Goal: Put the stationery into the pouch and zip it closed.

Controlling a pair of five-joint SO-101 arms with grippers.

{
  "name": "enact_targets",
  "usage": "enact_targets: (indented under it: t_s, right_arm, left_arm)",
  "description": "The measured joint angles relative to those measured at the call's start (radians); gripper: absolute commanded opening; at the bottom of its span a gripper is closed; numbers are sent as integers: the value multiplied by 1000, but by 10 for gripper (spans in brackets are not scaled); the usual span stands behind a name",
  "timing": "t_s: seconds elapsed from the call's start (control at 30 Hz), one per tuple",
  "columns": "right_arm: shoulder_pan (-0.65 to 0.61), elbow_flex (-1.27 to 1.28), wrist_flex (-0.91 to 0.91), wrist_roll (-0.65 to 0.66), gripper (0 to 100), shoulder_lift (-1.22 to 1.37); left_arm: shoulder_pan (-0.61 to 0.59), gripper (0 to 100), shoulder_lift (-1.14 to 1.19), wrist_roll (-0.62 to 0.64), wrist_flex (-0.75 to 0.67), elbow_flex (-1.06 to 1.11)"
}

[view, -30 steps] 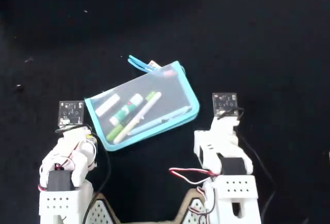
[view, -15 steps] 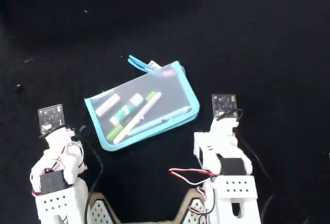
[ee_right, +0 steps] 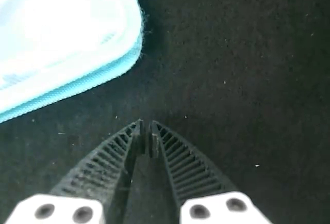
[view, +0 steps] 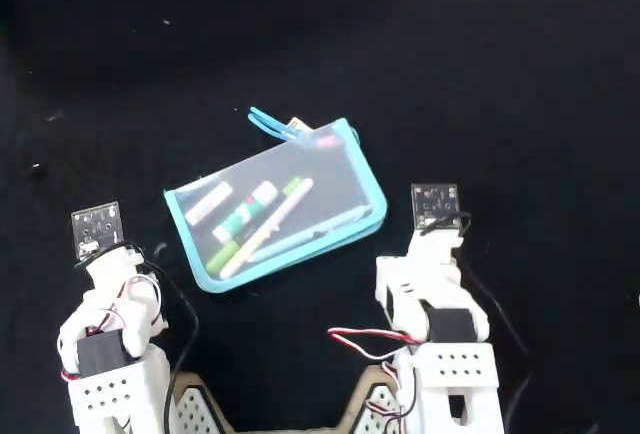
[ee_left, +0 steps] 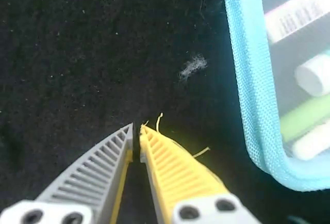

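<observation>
One pouch [view: 340, 179], stationery [view: 250, 219] inside, lies on the counter [view: 500, 104] between left jaws and right jaws, touching neither; both pairs pressed together, empty.

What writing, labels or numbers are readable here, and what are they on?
White stick in the pouch: dark print along it, too blurred to read.
Green-and-white tube in the pouch: label too small to read.
No text can be read anywhere.
</observation>
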Motion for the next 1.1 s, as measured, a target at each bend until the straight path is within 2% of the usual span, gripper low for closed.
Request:
enact_targets:
  t_s: [0.23, 0.77, 1.1]
  right_arm:
    - [0, 29, 26, 0, 12, -147]
    - [0, 23, 410, 0, 12, -397]
    - [0, 23, 427, 0, 12, -397]
  left_arm:
    - [0, 30, 0, 0, 0, 0]
    - [0, 30, 0, 0, 0, 2]
    - [0, 30, 0, 0, 0, 2]
